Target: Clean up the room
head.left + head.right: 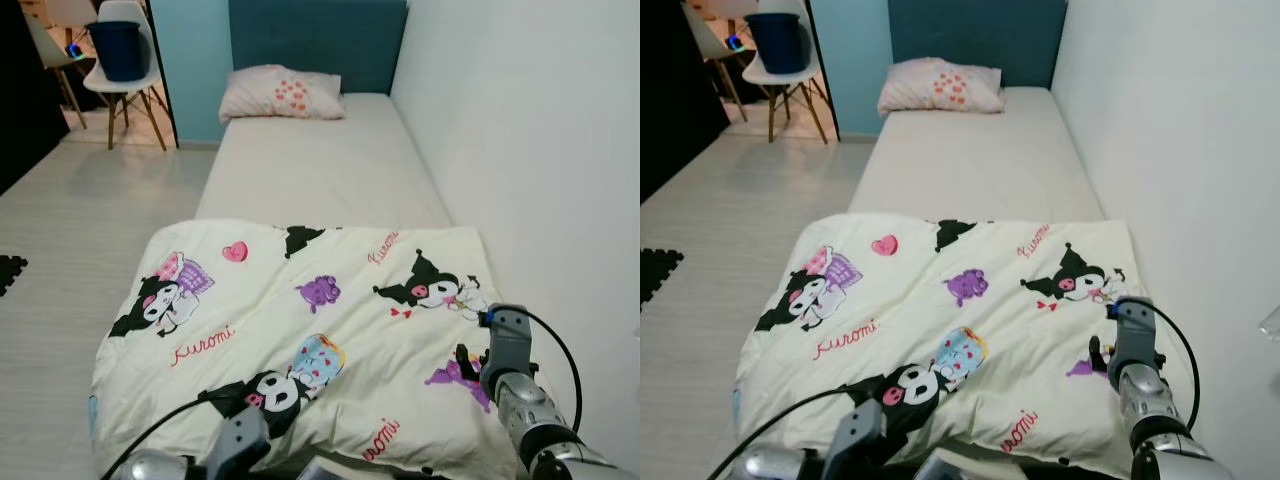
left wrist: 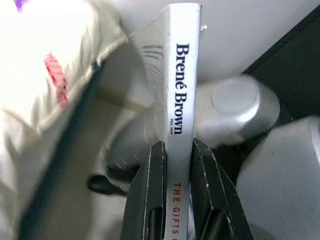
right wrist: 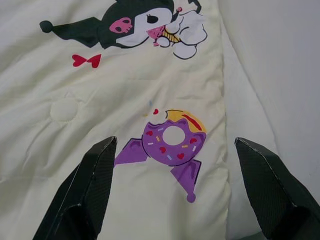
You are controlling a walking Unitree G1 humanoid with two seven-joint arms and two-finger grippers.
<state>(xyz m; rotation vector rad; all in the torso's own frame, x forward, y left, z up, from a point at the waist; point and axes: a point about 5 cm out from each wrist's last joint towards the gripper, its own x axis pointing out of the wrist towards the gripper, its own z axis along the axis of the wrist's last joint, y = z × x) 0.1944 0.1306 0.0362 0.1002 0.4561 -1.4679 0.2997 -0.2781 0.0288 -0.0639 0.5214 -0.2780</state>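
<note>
Left claw (image 2: 177, 165) clamps a white paperback book (image 2: 180, 100), spine reading "Brené Brown", at 6 o'clock beside the cream cartoon-print quilt (image 1: 300, 320). Right claw (image 3: 175, 190) spread wide, empty, over quilt at 4 o'clock.

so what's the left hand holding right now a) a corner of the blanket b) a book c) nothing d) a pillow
b: in the left wrist view the left hand has its two black fingers shut on a white book, spine facing the camera and reading Brené Brown.
</note>
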